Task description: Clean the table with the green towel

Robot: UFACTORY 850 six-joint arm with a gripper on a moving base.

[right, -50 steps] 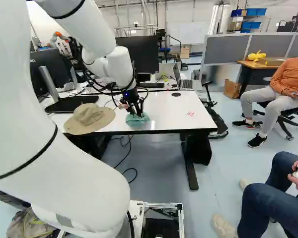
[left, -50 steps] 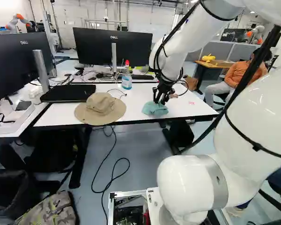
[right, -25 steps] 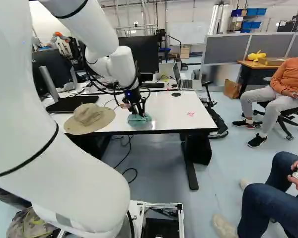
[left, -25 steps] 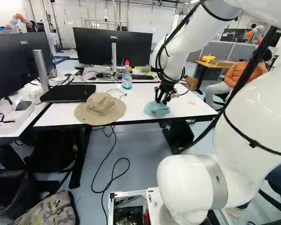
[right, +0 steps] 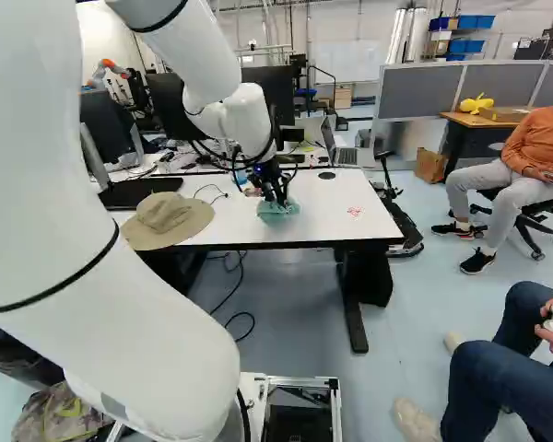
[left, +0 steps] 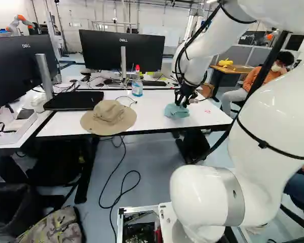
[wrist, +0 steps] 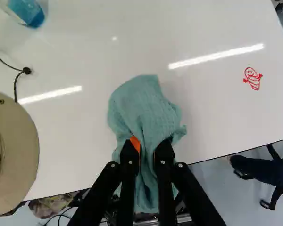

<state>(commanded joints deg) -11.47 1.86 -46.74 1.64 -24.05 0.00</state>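
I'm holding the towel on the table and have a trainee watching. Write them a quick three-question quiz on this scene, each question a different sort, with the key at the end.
1. True or false: the gripper holds the towel between its two fingers.

2. Multiple choice: in the left base view, what lies on the table to the left of the towel?
a) a mug
b) a hat
c) a plate

3. Fill the blank: the small drawing on the table is ____ in colour.

Key: 1 true; 2 b; 3 red.
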